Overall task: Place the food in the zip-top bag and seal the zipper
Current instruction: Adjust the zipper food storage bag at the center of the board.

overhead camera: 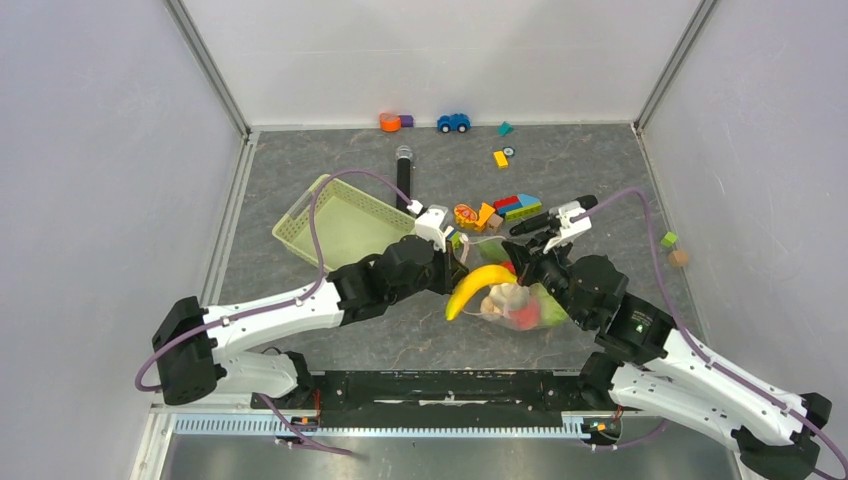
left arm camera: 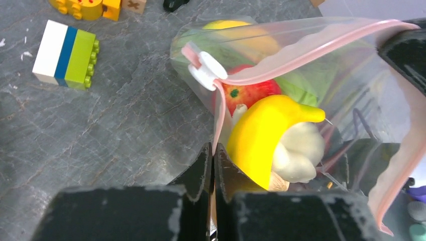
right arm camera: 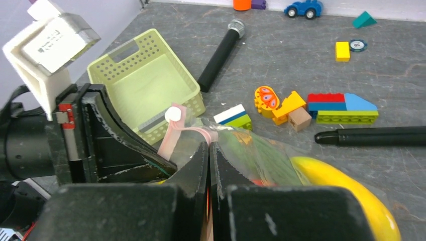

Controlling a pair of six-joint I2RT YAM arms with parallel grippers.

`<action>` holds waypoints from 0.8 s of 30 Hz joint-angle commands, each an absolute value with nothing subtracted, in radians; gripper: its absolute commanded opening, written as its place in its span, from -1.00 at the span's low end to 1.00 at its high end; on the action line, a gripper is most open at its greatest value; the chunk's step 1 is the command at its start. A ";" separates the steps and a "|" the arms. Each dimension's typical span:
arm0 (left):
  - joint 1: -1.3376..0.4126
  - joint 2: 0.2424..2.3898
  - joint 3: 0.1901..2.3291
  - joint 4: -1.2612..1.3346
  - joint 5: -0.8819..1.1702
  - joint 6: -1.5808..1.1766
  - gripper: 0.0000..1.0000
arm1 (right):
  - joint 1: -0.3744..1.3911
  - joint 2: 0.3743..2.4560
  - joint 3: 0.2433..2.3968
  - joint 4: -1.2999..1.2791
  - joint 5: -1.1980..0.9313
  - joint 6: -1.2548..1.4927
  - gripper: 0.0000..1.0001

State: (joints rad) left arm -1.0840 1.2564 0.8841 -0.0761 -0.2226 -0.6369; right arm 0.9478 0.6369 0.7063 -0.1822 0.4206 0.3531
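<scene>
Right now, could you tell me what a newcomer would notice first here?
The bright yellow banana at the mouth of the clear bag, mid-table, stands out first. The left gripper and right gripper pinch it at its pink zipper. A pale green basket sits behind-left.
</scene>
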 commanded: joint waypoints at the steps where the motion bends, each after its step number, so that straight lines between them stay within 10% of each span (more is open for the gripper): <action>1: -1.081 1.219 0.957 -0.101 -0.170 -0.626 -0.96 | 0.946 0.658 0.818 -0.215 0.529 0.365 -0.95; 24: -1.083 1.139 1.226 -0.184 -0.239 -0.678 -0.96 | 0.946 1.021 1.264 -0.658 0.480 0.168 -0.63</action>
